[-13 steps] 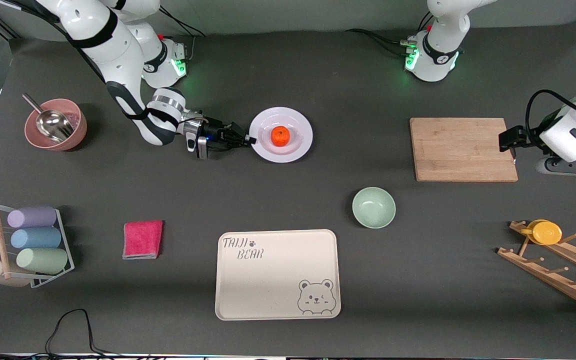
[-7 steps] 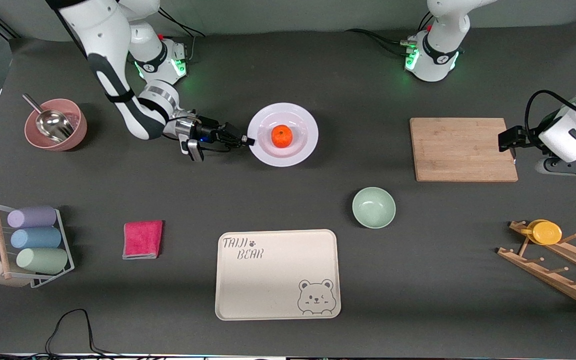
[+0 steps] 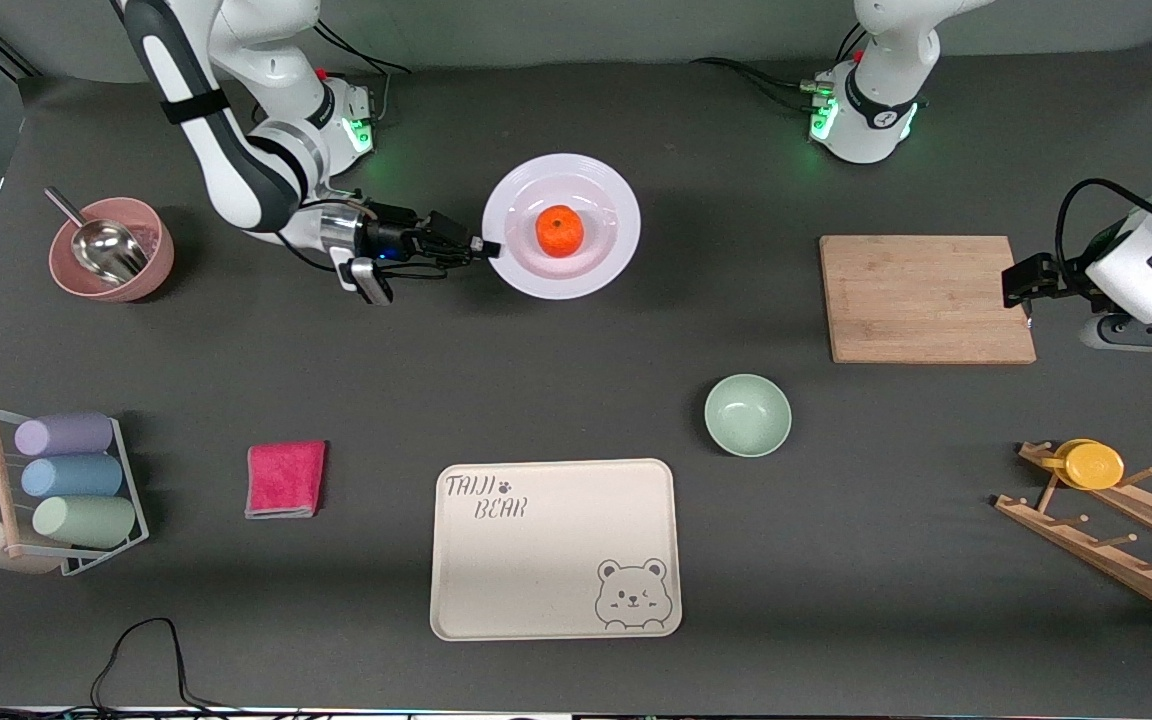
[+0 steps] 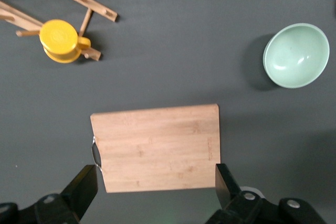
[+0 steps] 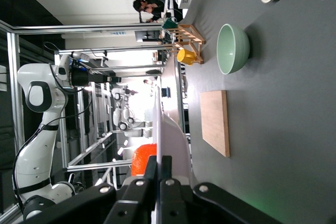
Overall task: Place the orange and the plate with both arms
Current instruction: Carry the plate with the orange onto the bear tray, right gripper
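The white plate [image 3: 618,200] hangs level above the table with the orange [image 3: 559,230] resting in its middle. My right gripper [image 3: 481,246] is shut on the plate's rim at the edge toward the right arm's end. In the right wrist view the fingers [image 5: 167,165] pinch the thin rim of the plate [image 5: 170,129], and the orange [image 5: 143,158] shows just past them. My left gripper [image 3: 1022,290] waits open over the end of the wooden cutting board [image 3: 926,298]. Its fingers [image 4: 84,187] stand wide apart with nothing between them.
A pale green bowl [image 3: 747,414] and a beige bear tray [image 3: 556,548] lie nearer the camera. A pink bowl with a scoop [image 3: 111,250], a pink cloth [image 3: 285,478] and a cup rack [image 3: 56,490] sit toward the right arm's end. A yellow cup [image 3: 1094,464] sits on a wooden rack.
My right gripper has lifted the plate with the orange off the table and carried it a little toward the robots' bases. The left arm has barely moved.
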